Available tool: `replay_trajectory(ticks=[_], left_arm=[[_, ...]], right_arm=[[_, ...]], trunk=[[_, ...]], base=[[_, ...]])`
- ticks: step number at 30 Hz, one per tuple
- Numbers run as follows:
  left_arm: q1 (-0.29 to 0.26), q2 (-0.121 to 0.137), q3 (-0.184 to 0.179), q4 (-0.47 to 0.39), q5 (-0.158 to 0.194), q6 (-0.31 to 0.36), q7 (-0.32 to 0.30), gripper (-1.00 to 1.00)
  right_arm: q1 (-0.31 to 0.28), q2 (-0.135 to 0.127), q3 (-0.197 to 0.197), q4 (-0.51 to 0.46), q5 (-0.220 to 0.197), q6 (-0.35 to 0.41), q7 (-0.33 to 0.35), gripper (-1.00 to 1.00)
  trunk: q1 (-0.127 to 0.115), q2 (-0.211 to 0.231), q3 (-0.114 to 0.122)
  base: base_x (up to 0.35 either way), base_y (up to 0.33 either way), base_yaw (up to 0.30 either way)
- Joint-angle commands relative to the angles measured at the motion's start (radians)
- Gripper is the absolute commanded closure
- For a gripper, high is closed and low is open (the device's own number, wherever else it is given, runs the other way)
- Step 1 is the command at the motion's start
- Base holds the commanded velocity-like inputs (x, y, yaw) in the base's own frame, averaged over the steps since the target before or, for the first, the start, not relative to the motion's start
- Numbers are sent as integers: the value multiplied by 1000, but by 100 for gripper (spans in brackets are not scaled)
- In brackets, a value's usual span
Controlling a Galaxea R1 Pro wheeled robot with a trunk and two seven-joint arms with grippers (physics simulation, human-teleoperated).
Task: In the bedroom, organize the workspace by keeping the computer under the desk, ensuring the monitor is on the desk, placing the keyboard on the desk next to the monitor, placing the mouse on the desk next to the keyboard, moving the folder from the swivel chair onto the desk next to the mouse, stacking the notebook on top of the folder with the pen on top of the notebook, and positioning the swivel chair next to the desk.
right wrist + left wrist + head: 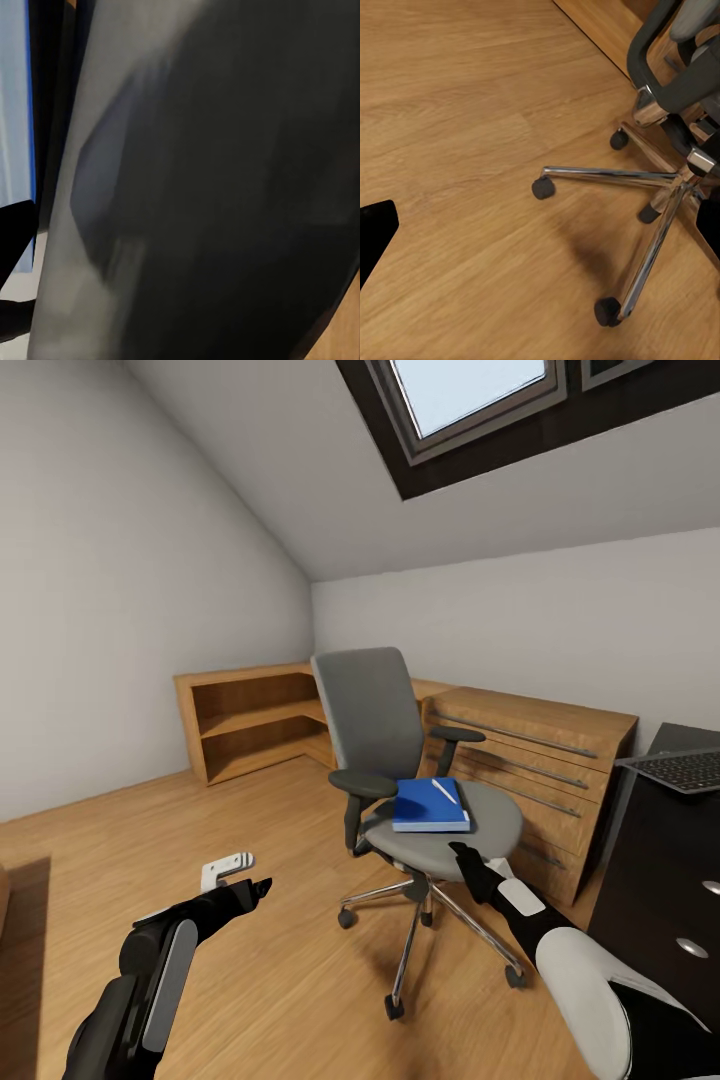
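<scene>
Bright-blue flat folder (431,806) lies on the grey swivel chair (400,760) seat, just beyond my right gripper (462,851), which reaches for it; how wide it stands, I cannot tell.

The folder (431,806) hides any notebook beneath the pen (444,791); none can be made out. The keyboard (684,770) and the worktop (672,860) are cut off by the head view's right edge. The right tool (462,853) sits at the chair (400,760) seat's rim, its jaws too dark to tell. In the right wrist view, a blurred grey surface blocks nearly everything.
</scene>
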Motion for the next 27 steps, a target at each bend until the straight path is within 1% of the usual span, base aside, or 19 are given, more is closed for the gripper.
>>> replay_trajectory(ticks=[1, 12, 17, 21, 27], left_arm=[[-1, -1, 2, -1, 8, 5, 3, -100], [-1, -1, 1, -1, 8, 5, 3, -100], [-1, -1, -13, -1, 8, 5, 4, -100], [-1, -1, -17, -1, 8, 5, 4, -100], [-1, -1, -18, -1, 8, 5, 4, -100]], right_arm=[[-1, 0, -6, -1, -4, 5, 3, -100], [-1, 0, -6, -1, -4, 5, 3, -100], [-1, 0, -6, -1, -3, 5, 3, -100], [-1, 0, -6, -1, -3, 4, 4, -100], [-1, 1, -6, -1, -3, 4, 3, -100]], trunk=[[0, 0, -1], [0, 0, -1], [0, 0, -1], [0, 0, -1], [0, 0, -1]], base=[[0, 0, 0], [-11, 0, 0], [-230, 0, 0], [-259, 0, 0], [-137, 0, 0]])
